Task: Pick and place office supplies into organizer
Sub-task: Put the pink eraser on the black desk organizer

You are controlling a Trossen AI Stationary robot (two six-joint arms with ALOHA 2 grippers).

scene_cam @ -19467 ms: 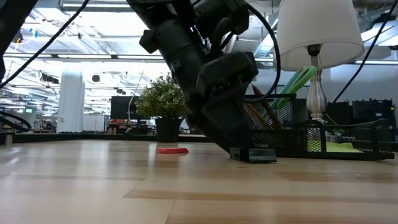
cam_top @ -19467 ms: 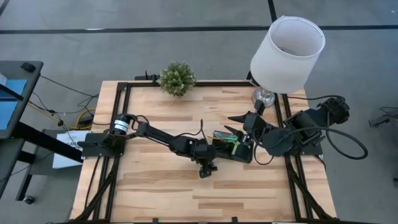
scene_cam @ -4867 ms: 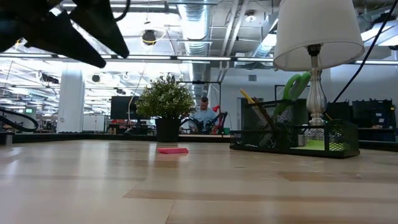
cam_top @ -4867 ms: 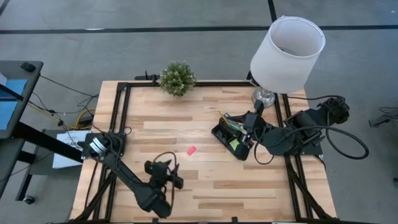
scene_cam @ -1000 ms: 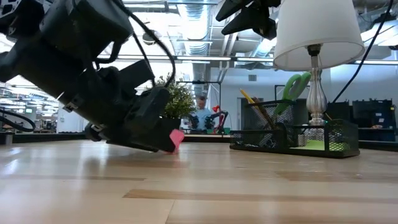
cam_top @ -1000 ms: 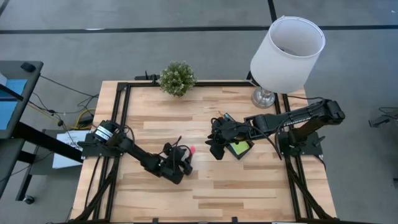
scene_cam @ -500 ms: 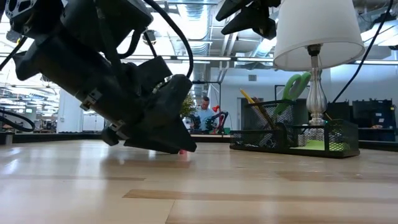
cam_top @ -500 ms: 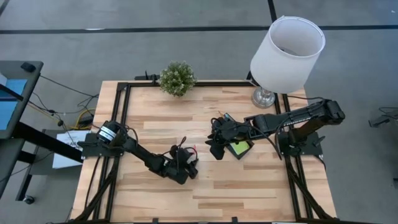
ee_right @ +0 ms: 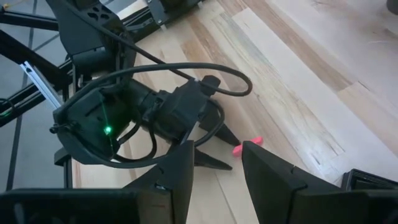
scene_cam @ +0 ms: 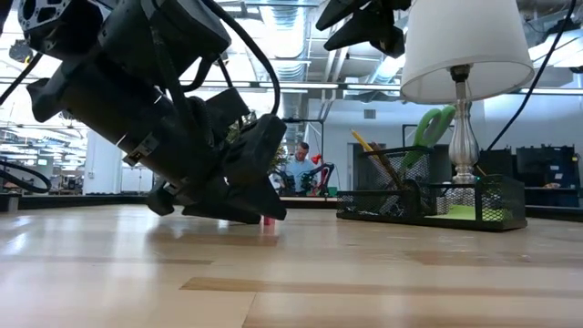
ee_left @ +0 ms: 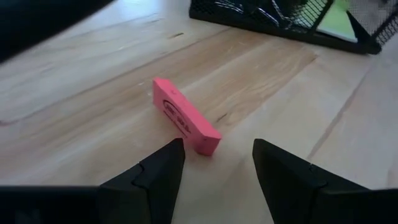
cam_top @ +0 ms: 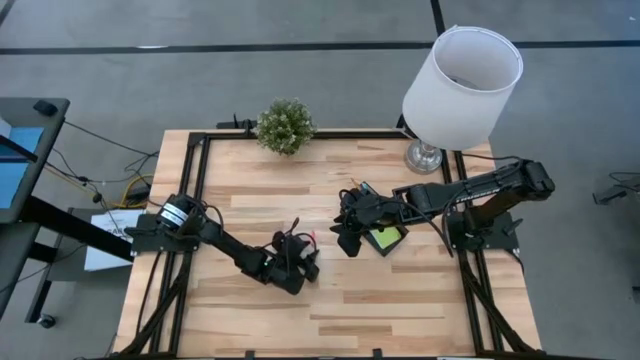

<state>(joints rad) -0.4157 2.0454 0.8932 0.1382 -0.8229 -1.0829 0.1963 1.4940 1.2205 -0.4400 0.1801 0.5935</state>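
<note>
Left end effector (ee_left: 214, 165) partly open, low over the counter (cam_top: 400, 290), pink eraser (ee_left: 185, 116) standing on its long edge just ahead of its fingertips, untouched, arm stretched low toward 3 o'clock, right end effector (ee_right: 217, 165) open, empty, above the organizer (cam_top: 378, 232).

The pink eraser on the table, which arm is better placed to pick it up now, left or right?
Left. The left gripper is low over the table, open, with the pink eraser standing on its long edge just ahead of its fingertips. The right gripper hangs farther off, beside the organizer, so it would probably need a longer reach.
</note>
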